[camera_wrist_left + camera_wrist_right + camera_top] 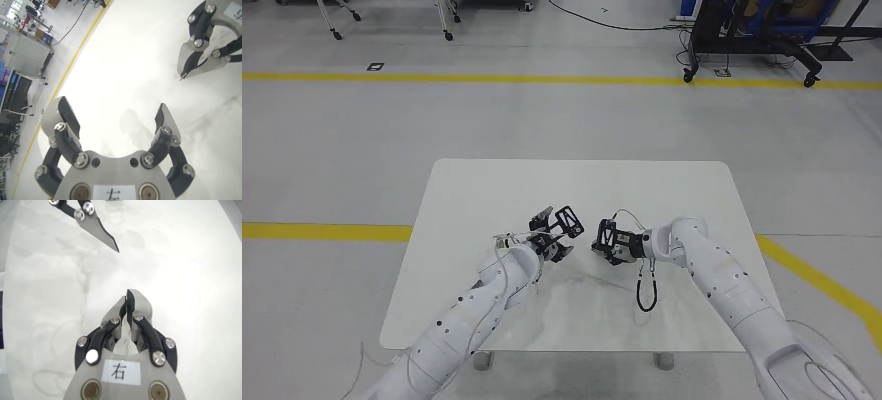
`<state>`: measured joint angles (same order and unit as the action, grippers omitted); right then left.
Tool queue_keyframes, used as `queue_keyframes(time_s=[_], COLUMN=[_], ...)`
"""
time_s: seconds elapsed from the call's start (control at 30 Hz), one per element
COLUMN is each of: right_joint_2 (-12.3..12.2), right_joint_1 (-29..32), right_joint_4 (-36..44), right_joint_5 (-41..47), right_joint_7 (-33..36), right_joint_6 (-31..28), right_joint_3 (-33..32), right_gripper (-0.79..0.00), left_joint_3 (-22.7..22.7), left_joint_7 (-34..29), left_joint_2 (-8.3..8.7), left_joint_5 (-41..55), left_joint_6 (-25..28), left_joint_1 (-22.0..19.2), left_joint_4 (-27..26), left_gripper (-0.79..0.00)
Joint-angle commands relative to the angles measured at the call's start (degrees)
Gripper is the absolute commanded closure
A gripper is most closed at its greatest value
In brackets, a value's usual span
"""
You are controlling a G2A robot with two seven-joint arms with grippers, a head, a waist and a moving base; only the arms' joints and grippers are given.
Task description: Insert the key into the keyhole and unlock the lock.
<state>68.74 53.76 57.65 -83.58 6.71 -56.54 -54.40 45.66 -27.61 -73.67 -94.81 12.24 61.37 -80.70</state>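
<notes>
My right gripper (pixel 126 294) hangs low over the middle of the white table (pixel 662 190) with its fingers pressed together. A thin pale sliver, seemingly the key (pixel 181 78), pokes out at the fingertips. My left gripper (pixel 113 106) stands open a short way off with nothing between its ribbed pads (pixel 69 115). In the top view the left gripper (pixel 560 222) and the right gripper (pixel 602 240) face each other, a small gap apart. One of the left gripper's fingers (pixel 103 236) points toward the right gripper.
A black cable loop (pixel 646 290) hangs from the right forearm over the table. The tabletop around both grippers is bare white, with faint scuff marks. Yellow floor lines (pixel 542 77) and wheeled racks (pixel 752 40) lie well beyond the table.
</notes>
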Motion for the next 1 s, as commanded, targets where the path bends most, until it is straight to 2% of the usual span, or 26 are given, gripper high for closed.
queue_keyframes(time_s=[0.0,0.17,0.3,0.6,0.83,0.97], right_joint_2=[0.0,0.0,0.0,0.0,0.0,0.0], right_joint_1=[0.0,0.0,0.0,0.0,0.0,0.0], right_joint_4=[0.0,0.0,0.0,0.0,0.0,0.0], right_joint_5=[0.0,0.0,0.0,0.0,0.0,0.0], right_joint_7=[0.0,0.0,0.0,0.0,0.0,0.0], right_joint_6=[0.0,0.0,0.0,0.0,0.0,0.0], right_joint_3=[0.0,0.0,0.0,0.0,0.0,0.0], right_gripper=[0.0,0.0,0.0,0.0,0.0,0.0], left_joint_3=[-0.6,-1.3,-2.2,-1.8,0.2,3.8], left_joint_7=[-0.2,-0.1,-0.1,-0.6,-0.3,0.9], left_joint_2=[-0.33,-1.45,-2.15,-2.87,-2.68,-1.94], left_joint_5=[-1.3,0.0,0.0,-0.2,-0.8,-0.1], left_joint_6=[-1.3,-5.6,-5.7,-5.3,-5.3,-6.3], left_joint_1=[-0.3,-0.4,-1.1,-1.4,-0.7,1.1], left_joint_4=[1.2,4.0,6.5,8.2,6.8,0.9], left_gripper=[-0.785,-0.785,-0.785,-0.785,-0.785,-0.785])
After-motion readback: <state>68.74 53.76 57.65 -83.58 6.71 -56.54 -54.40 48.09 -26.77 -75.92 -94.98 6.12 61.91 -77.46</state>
